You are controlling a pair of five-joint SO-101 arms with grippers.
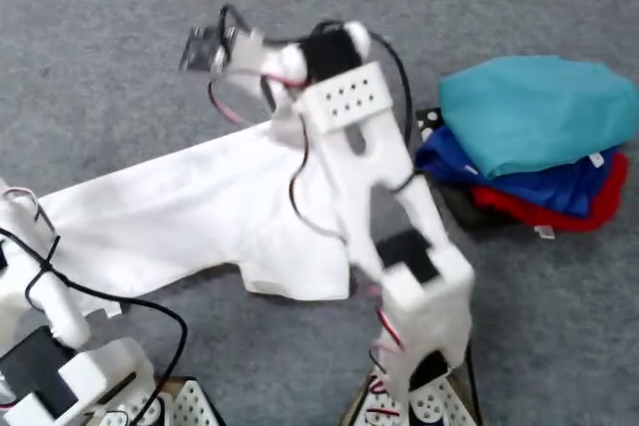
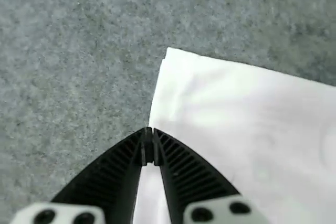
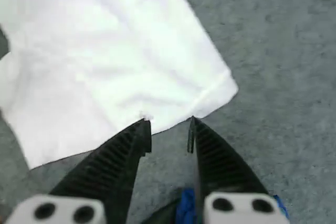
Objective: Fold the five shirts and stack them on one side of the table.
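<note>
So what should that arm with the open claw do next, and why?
Probably lower the right gripper and close it on the white shirt. Its jaws stand part open well above the shirt, while the left gripper looks shut on one edge, so both could then lift for a fold.

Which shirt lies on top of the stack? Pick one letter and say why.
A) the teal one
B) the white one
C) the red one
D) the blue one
A: the teal shirt lies topmost, over the blue shirt and the red shirt, while the white shirt lies spread out apart from them.
</note>
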